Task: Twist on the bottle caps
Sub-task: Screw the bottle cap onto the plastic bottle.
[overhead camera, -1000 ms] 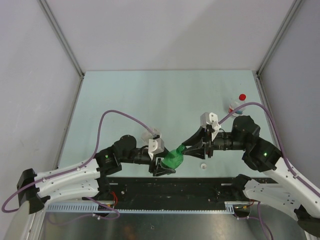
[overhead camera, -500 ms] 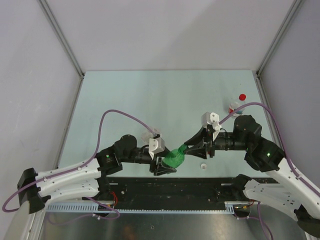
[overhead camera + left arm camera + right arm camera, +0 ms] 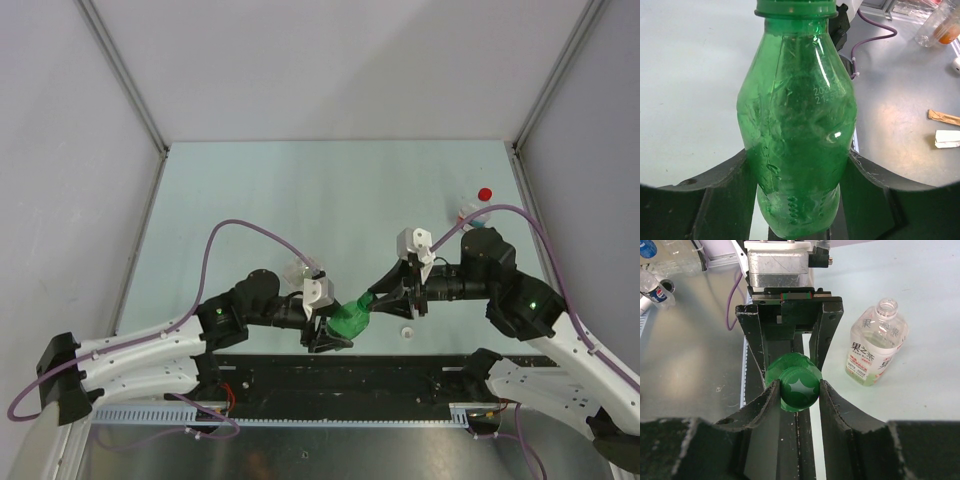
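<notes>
Right gripper [image 3: 799, 389] is clamped narrow on the green cap [image 3: 799, 385], a finger on each side. The cap sits on the neck of the green bottle [image 3: 797, 115], seen dead-on from the right wrist. Whether it's threaded all the way down, can't tell.

Left gripper [image 3: 797, 170] holds that bottle by the lower body, its jaws set fairly wide, one dark finger [image 3: 720, 190] pressed against each flank. From above, the bottle lies tilted off the table [image 3: 300, 190], neck pointing at the right gripper, and the two arms meet nose to nose at the near edge.

The white cap [image 3: 407, 331] lies loose on the table just under the right gripper, near the front. The red cap [image 3: 485, 194] is well back on the right, on top of a small clear bottle [image 3: 468, 213].

A wider clear bottle [image 3: 875, 347] stands upright by the left arm, its neck open and uncapped.
</notes>
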